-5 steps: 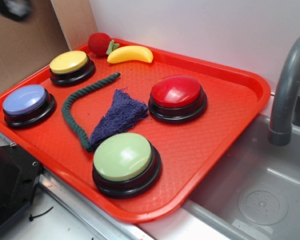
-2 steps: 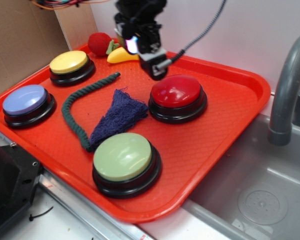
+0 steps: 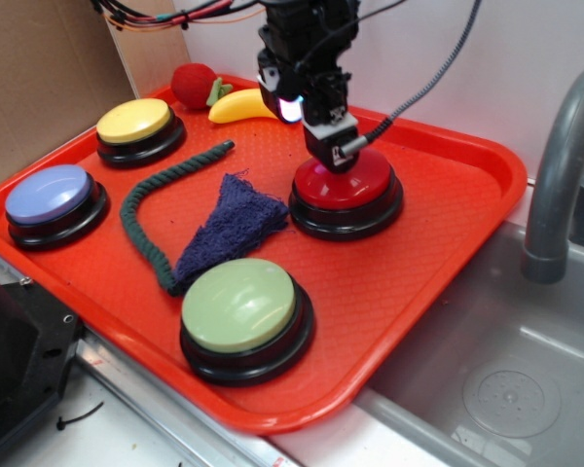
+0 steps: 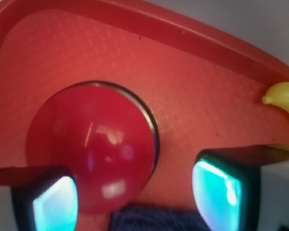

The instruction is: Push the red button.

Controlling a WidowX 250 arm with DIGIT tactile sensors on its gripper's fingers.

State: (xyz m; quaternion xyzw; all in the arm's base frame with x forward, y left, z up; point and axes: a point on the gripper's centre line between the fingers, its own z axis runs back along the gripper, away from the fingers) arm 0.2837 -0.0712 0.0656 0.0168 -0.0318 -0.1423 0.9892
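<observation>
Four dome buttons sit on the flat red plastic tray [image 3: 438,233]: the large glossy red dome button on a black round base [image 3: 355,190] toward the tray's far right, a pale green dome button [image 3: 238,304] at the near edge, a blue dome button [image 3: 49,195] at the left edge, a yellow dome button [image 3: 134,121] by the far-left corner. Black gripper [image 3: 336,156] w/ cables comes down from the top edge of the exterior view, tip right at the red button's far-left crown; contact or a thin gap, can't tell. Gripper body hides the dome's back part and the right end of the yellow plastic banana toy [image 3: 236,105]. Fuzzy red strawberry toy [image 3: 195,85] sits at the tray's far edge, left of the banana. Arm top cut off by frame.

Wrist view: red button [image 4: 94,149] fills centre-left, two fingertips [image 4: 221,190] glow cyan at the bottom, set well apart w/ nothing between them, so jaws wide. Lower dome partly covered by the left fingertip. Banana [image 4: 284,98] cut off at the right edge; dark blue knitted cloth [image 4: 149,219] only a blurry strip at the bottom.

Ext view: cloth [image 3: 234,226] lies just left of the red button, nearly touching its base; dark green twisted rope [image 3: 151,209] curves further left. Open tray floor right of and nearer than the red button, up to the raised rim. Grey sink basin [image 3: 487,370] and grey faucet [image 3: 560,175] beyond the tray's right edge; faucet cut off at the frame's right side.
</observation>
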